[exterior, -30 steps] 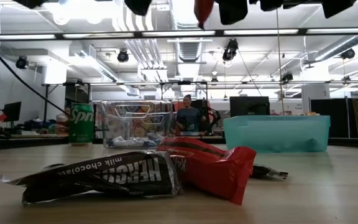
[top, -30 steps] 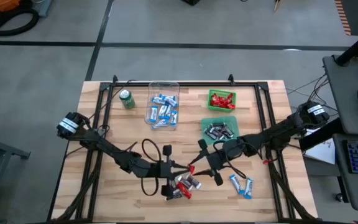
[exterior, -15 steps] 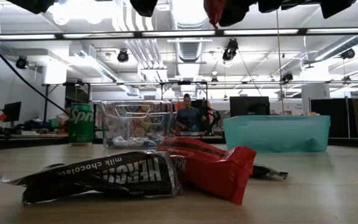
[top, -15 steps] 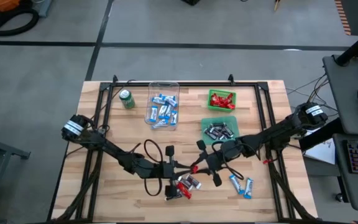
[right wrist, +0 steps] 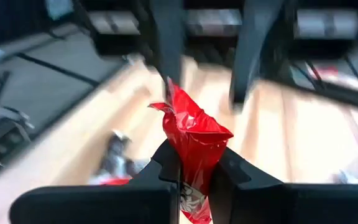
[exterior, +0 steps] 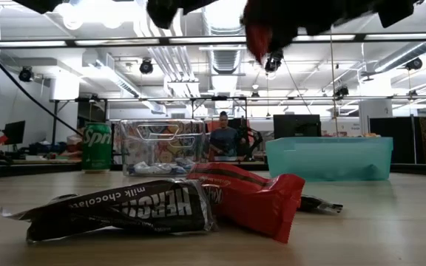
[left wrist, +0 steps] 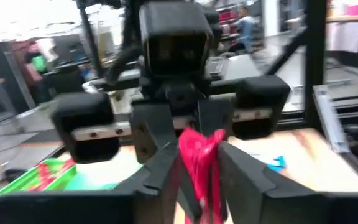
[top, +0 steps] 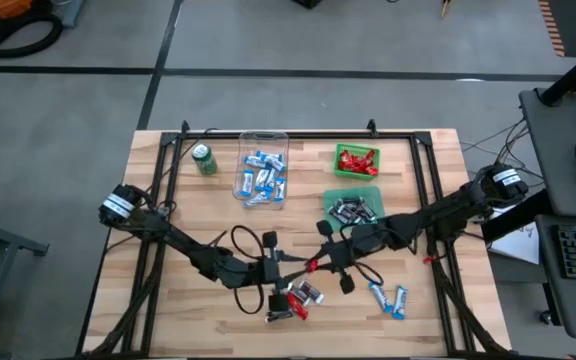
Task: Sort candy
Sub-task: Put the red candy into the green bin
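Green soda can [top: 204, 159], clear bin [top: 264, 139], 2 green trays [top: 366, 193]

there were three containers on the table: one clear bin [top: 264, 166] with about seven blue-and-white candies [top: 265, 180], one green tray [top: 356, 161] with a few red candies [top: 354, 158], too bunched to count, and one teal tray [top: 354, 207] with roughly seven black-and-silver candies [top: 352, 211]. loose on the wood lay two blue-and-white bars [top: 389, 297] and a small pile [top: 293, 299] of about four red and black-and-silver ones, and one red bar [top: 313, 267] hung between the two grippers. one green soda can [top: 204, 159] stood alone.
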